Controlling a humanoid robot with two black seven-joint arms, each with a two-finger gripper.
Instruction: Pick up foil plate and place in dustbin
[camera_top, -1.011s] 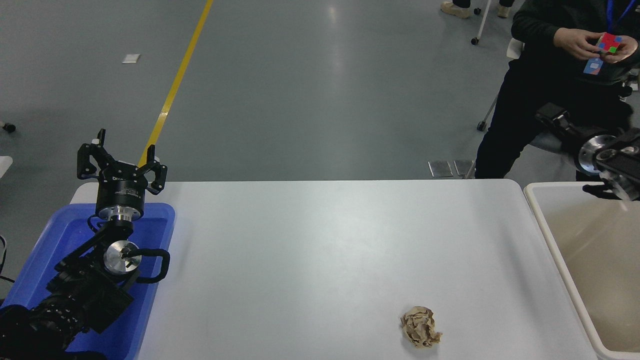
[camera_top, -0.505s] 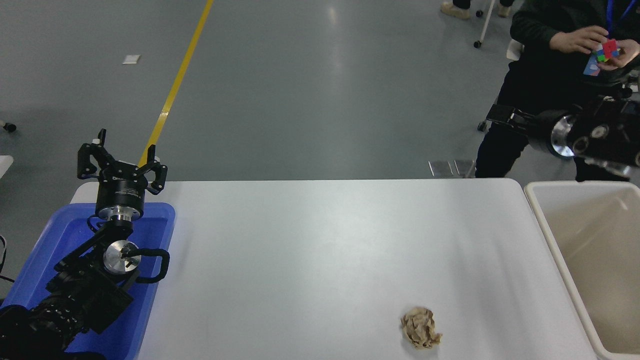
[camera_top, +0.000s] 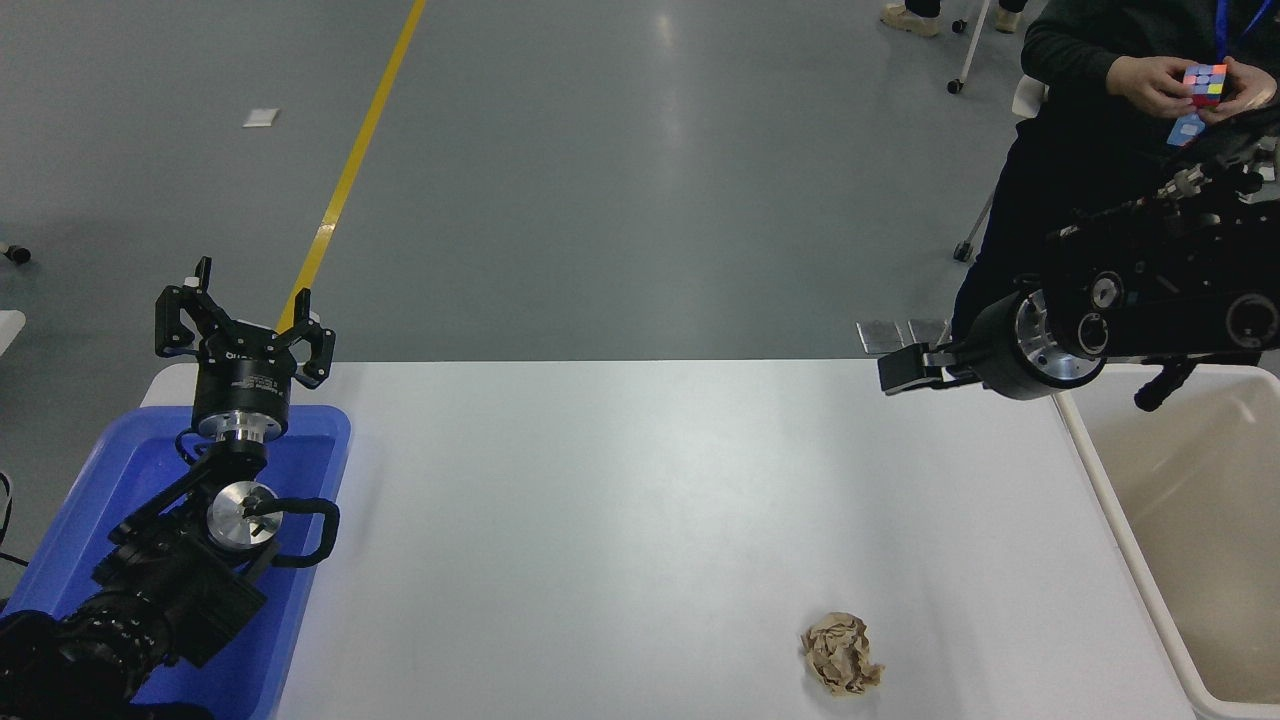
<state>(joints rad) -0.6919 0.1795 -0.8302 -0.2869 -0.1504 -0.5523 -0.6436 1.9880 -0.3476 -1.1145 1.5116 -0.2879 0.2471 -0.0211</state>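
No foil plate visible, likely already in dustbin (camera_top: 1190, 520) at right; right hand (camera_top: 893, 372), seemingly pressed together, empty, mid-right over bench (camera_top: 640, 500).

Evenly and brightly lit from overhead. Pale streak of reflected ceiling light down the grey floor (camera_top: 680, 120); broad, soft sheen across the white table (camera_top: 640, 500), no blown-out glare. Faint, diffuse shadows only, just beneath the crumpled paper ball (camera_top: 842, 655) and along the blue tray (camera_top: 320, 470). Sharp in the centre; slightly soft, perhaps motion-blurred, around the right arm (camera_top: 1150, 310) at the right edge. Mild wide-angle stretch toward the corners.
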